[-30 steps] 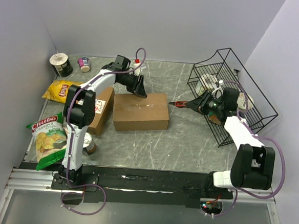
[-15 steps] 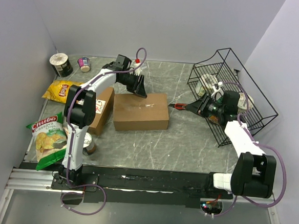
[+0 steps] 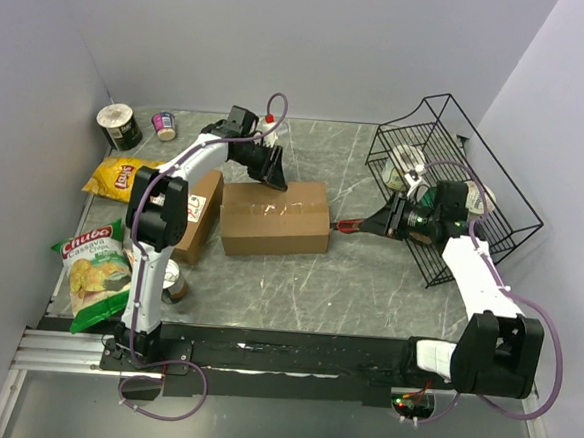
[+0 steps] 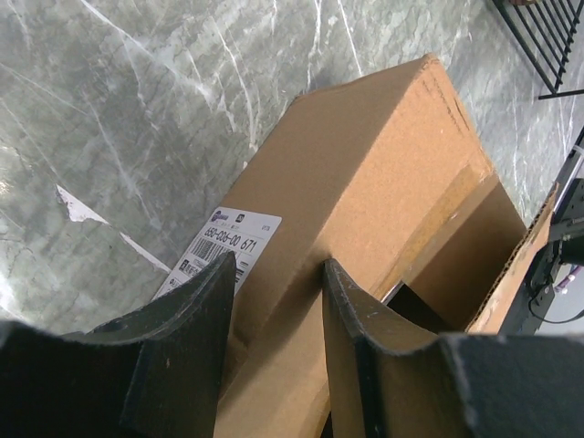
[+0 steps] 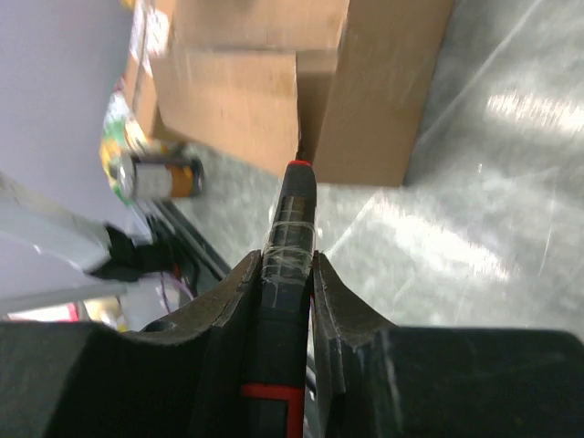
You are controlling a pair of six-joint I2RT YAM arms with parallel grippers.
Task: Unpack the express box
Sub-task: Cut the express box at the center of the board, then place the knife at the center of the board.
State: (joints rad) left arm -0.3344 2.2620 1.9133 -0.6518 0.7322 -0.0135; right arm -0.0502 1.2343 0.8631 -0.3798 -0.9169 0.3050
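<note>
Cardboard express box: centre of the table. My left gripper: jaws parted, the box's edge between them, tips at the box's 12 o'clock top edge. My right gripper: clenched on a black-and-red cutter, tip at the box's 3 o'clock end, contact unclear.

A yellow chip bag is lying flat. Behind it, a noodle cup and a pink cup are standing. Nearer than it, a green chip bag and a can are resting. Far to its right, a wire basket is sitting tilted.
</note>
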